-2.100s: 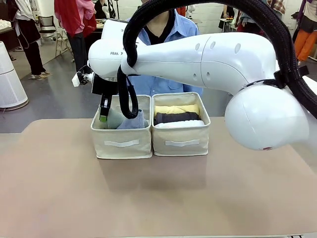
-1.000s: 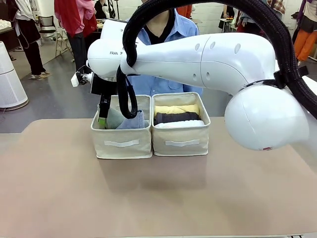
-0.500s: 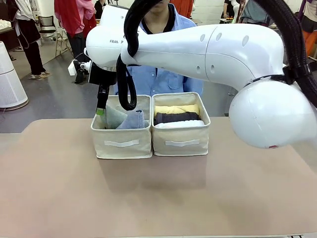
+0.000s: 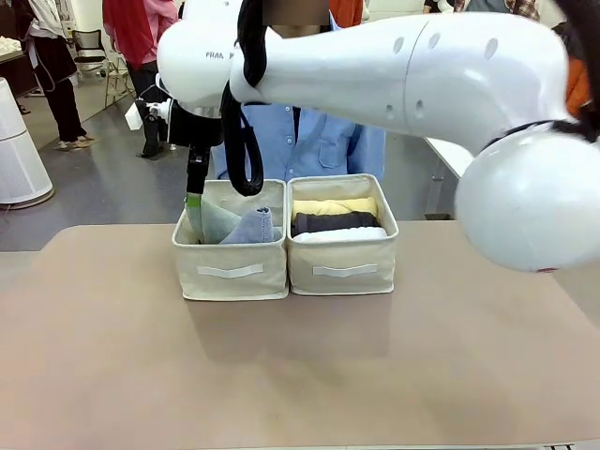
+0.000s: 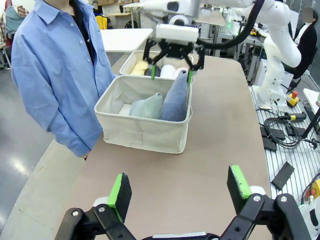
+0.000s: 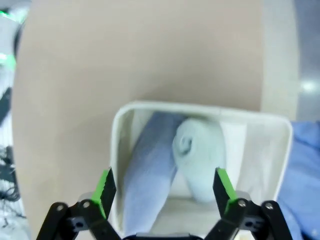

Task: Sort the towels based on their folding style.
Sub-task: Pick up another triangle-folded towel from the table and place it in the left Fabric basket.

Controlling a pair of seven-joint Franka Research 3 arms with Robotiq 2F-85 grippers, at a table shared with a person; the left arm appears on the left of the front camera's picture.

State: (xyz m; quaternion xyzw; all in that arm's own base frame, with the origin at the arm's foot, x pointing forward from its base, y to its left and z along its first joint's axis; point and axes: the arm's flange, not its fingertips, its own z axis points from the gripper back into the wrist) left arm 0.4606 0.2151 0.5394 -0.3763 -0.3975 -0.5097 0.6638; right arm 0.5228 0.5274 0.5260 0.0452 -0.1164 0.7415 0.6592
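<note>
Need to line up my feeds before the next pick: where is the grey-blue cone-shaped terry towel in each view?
Front view: grey-blue cone towel in the left beige fabric box.
Left wrist view: upper middle, box's right side.
Right wrist view: lower middle, left of the grey-green cone towel, at.
Shared landmark: that beige box.

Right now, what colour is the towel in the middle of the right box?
Dark grey towel, clearest in the front view.
</note>
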